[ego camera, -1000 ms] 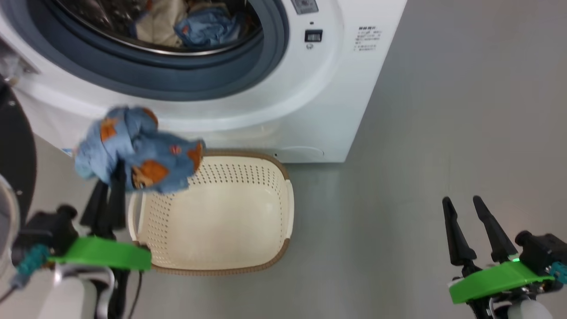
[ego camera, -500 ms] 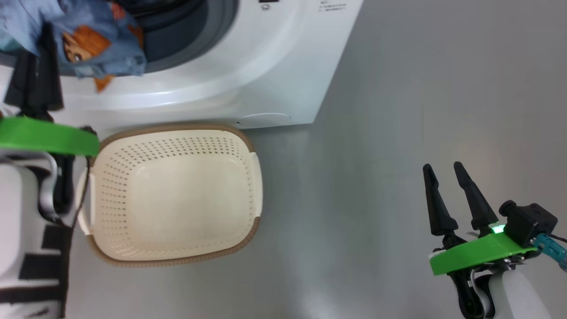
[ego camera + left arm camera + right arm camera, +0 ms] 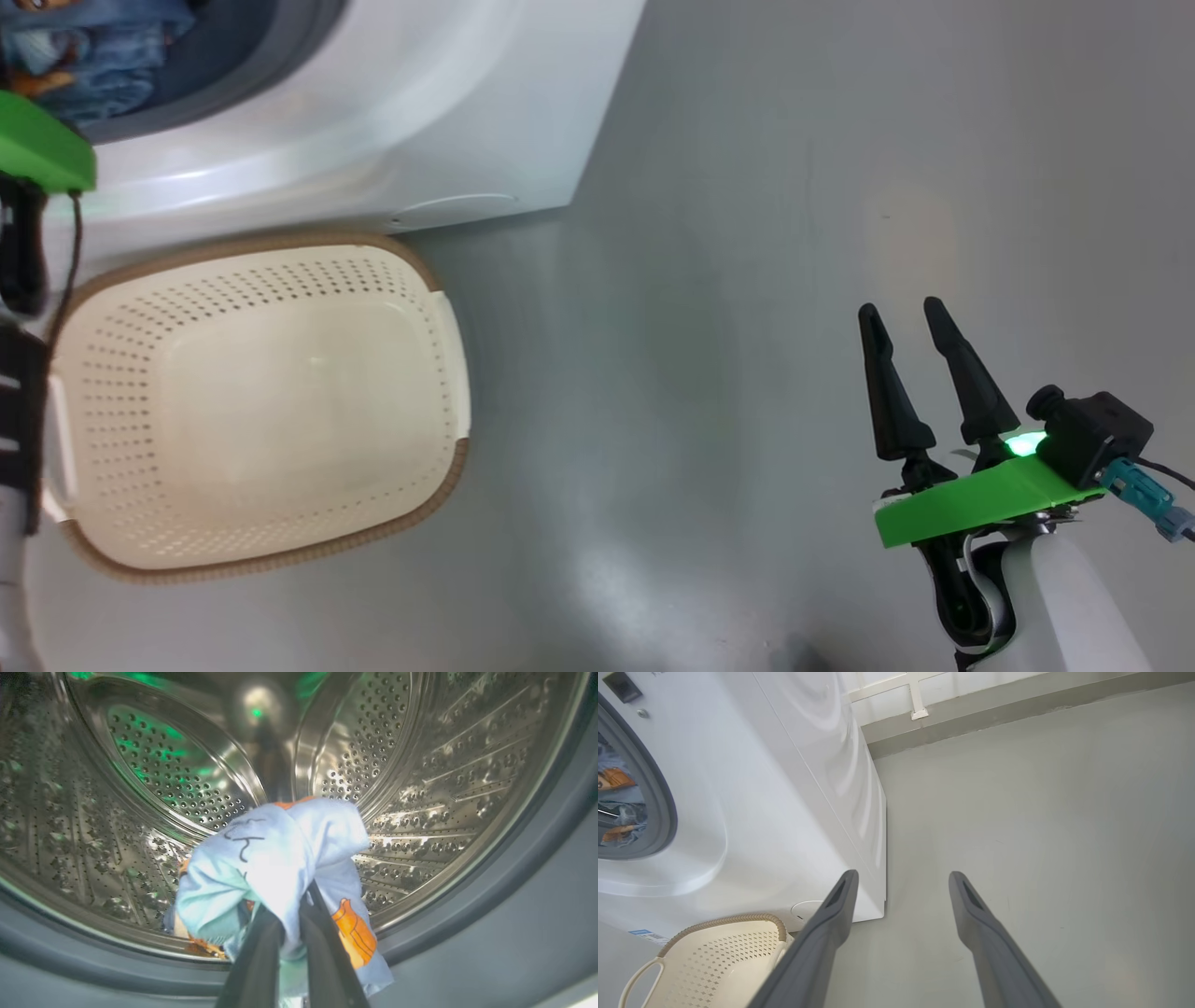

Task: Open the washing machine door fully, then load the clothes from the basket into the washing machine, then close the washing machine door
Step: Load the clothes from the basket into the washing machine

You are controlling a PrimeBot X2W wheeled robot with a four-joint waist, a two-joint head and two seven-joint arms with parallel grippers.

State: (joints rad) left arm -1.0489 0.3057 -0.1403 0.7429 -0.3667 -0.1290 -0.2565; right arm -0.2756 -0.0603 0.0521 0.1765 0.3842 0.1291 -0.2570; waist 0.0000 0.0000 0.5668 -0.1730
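One soft light-blue garment (image 3: 275, 872) with orange prints hangs in the mouth of the washing machine (image 3: 392, 112), before its shiny steel drum (image 3: 420, 765) full of holes; the left gripper (image 3: 292, 912) pinches it tight; one cream basket (image 3: 261, 560) with holes sits just in front of the machine; the right gripper (image 3: 901, 313), fingers spread, hovers off to the machine's right.

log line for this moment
phase: loading | left tool: shut on garment, at drum mouth | right tool: open, holding nothing | basket: empty
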